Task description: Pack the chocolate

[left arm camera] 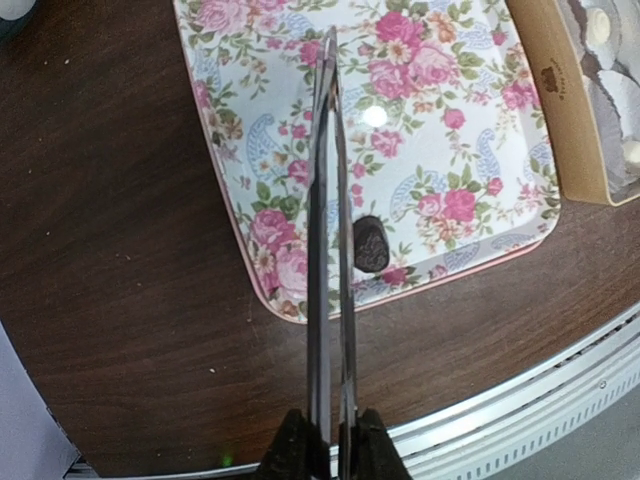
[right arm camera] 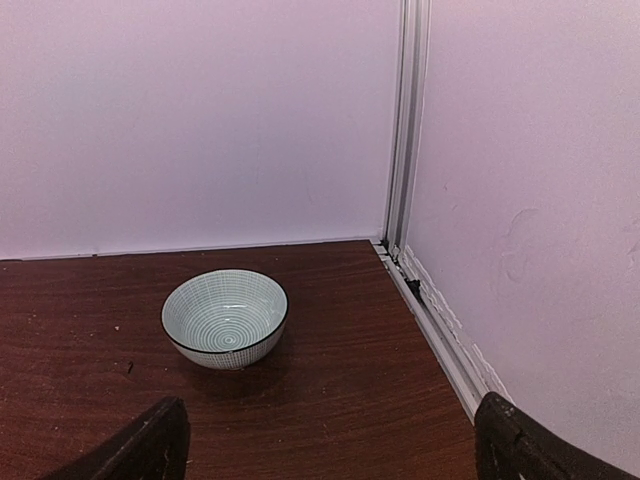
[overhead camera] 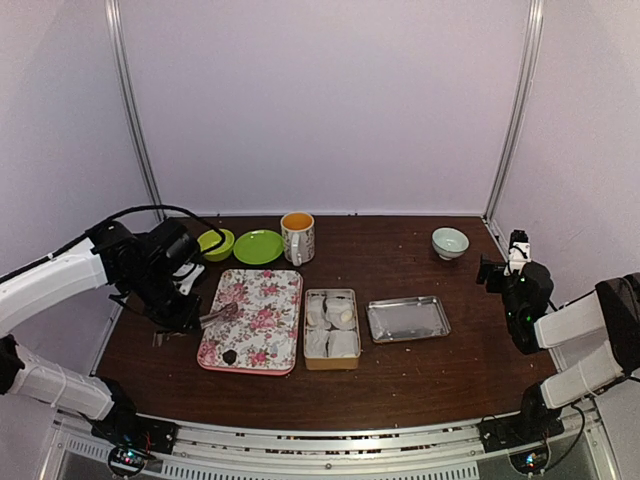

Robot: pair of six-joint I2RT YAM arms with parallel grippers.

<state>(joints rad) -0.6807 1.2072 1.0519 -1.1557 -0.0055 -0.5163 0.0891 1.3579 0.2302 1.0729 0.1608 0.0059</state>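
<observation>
The chocolate (overhead camera: 229,356) (left arm camera: 371,245) is a small dark lump lying near the front edge of the floral tray (overhead camera: 270,300) (left arm camera: 450,120). My left gripper (overhead camera: 190,305) (left arm camera: 330,445) is shut on a pair of metal tongs (overhead camera: 222,316) (left arm camera: 328,200). Their blades stand almost together and hold nothing. They reach out over the tray, passing just left of the chocolate in the left wrist view, with the tips well beyond it. My right gripper (overhead camera: 500,272) (right arm camera: 330,450) hovers open and empty at the far right.
A tan cardboard box of white paper-wrapped cakes stands right of the tray, with a metal lid (overhead camera: 408,319) beside it. A mug (overhead camera: 297,237), a green plate (overhead camera: 258,246) and a green bowl (overhead camera: 216,243) stand at the back. A striped bowl (overhead camera: 450,241) (right arm camera: 225,318) stands back right.
</observation>
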